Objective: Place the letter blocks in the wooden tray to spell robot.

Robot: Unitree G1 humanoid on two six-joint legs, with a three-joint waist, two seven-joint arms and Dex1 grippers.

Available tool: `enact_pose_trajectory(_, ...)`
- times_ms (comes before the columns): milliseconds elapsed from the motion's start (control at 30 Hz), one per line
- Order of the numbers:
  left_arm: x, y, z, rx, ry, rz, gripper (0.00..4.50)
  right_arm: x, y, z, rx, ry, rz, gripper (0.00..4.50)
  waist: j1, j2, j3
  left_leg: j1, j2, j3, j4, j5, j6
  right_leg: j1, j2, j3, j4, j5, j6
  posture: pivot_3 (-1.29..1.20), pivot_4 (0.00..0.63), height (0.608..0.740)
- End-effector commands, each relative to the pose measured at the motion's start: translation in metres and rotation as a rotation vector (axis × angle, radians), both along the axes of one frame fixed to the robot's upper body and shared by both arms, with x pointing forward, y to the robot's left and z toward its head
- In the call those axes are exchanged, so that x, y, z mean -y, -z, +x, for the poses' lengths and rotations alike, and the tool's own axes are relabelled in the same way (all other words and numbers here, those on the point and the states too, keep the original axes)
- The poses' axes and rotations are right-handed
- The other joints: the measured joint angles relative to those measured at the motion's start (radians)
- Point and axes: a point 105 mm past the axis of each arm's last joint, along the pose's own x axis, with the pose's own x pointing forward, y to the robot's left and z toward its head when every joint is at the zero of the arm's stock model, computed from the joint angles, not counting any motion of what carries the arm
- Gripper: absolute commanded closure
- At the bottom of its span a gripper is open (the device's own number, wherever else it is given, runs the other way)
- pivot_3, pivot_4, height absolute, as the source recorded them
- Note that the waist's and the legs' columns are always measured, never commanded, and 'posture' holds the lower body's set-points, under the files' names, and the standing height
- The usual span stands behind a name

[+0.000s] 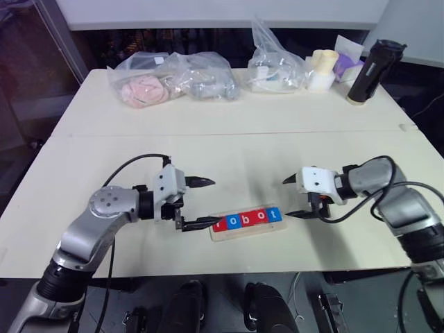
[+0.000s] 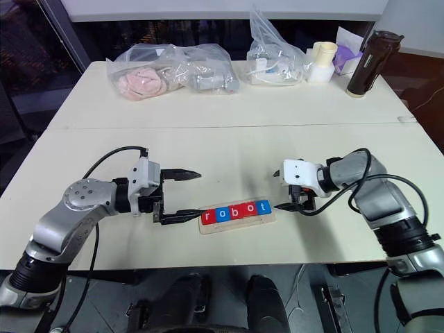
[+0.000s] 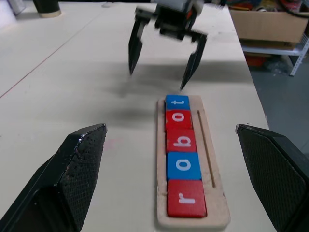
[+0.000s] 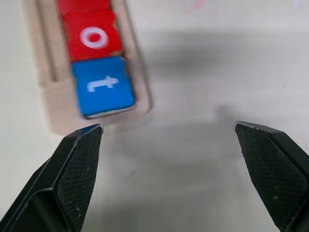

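1. So, starting at the left: the left gripper [image 1: 200, 203] hangs just off the left end of the wooden tray [image 1: 220, 236], pointing toward it. Its two black fingers are spread wide with nothing between them; the lower fingertip looks like it sits right at the tray's left end, though contact can't be told for sure.

2. Middle of the table [image 1: 229, 149], near the front edge: the wooden tray lies flat with all five letter blocks [image 1: 248, 218] sitting in a row inside it, touching one another. Read from the left they go red r [image 3: 186, 198], blue o [image 3: 183, 165], red b [image 3: 180, 139], red o [image 3: 178, 118], blue t [image 3: 177, 102], so the row spells "robot". A thin groove runs along the tray beside the blocks.

3. Right of the tray: the right gripper [image 1: 291, 197] hovers just off the tray's right end, tilted down toward the tabletop. Its fingers are also splayed apart and empty; in the right wrist view the blue t block sits just beyond one fingertip, not between the two.

4. Along the back of the table, well apart from all this: clear plastic bags [image 1: 173, 78] with stuff inside, another bag [image 1: 277, 66] further right, a pale cream-coloured thing [image 1: 322, 68], and a dark bottle [image 1: 372, 71] standing upright at the far right.
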Motion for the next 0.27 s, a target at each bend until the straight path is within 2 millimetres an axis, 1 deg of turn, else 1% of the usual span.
enact_pose_trajectory(33,-0.009,-0.013,0.001,0.006,-0.032,-0.03,0.0,-0.002,-0.026,-0.02,0.012,0.027,0.098,0.03,0.002,0.0,0.0,0.0,0.0,0.0,0.0,0.0,0.0,0.0,0.0,0.0,0.0,0.0,0.0,0.0,0.15,0.74)
enact_pose_trajectory(167,-0.016,-0.013,-0.001,-0.015,-0.053,-0.015,0.0,-0.003,-0.035,-0.045,-0.033,0.095,0.181,0.03,0.0,0.0,0.0,0.0,0.0,0.0,0.0,0.0,0.0,0.0,-0.001,0.001,0.0,0.0,0.0,0.0,0.15,0.74)
enact_pose_trajectory(267,-0.02,-0.012,-0.002,-0.023,-0.06,-0.006,0.0,-0.005,-0.036,-0.056,-0.049,0.133,0.209,0.03,-0.002,0.0,0.0,0.001,0.0,0.0,0.0,0.0,0.0,0.001,-0.001,0.002,0.0,-0.001,-0.003,0.0,0.15,0.74)
